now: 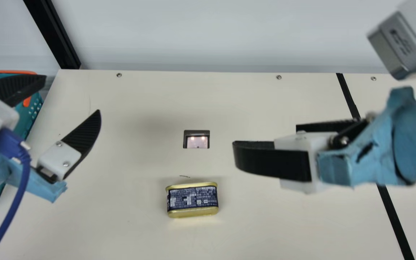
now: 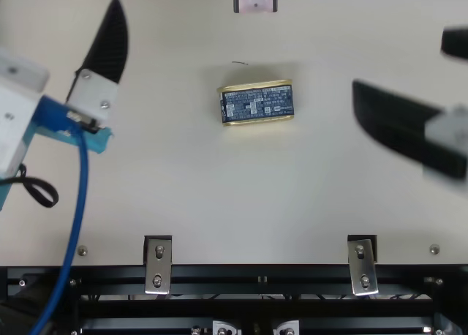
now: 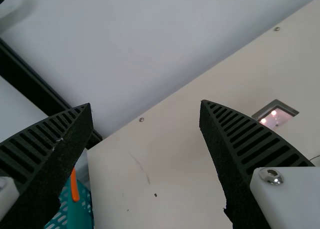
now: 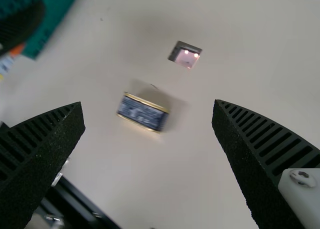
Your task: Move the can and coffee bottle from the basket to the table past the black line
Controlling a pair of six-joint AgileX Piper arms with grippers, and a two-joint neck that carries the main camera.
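One rectangular golden can [image 1: 192, 212], its dark-blue label [image 1: 193, 198] full of small white print, rests on the worktop [image 1: 121, 224] left of the black line [image 1: 392, 216]. Left gripper [image 1: 72, 93] and right gripper [image 1: 265, 135] have their fingers apart.

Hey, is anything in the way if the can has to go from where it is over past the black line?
Nothing visible stands on the table between the can and the black line. Only the right gripper, open, hangs above that side.
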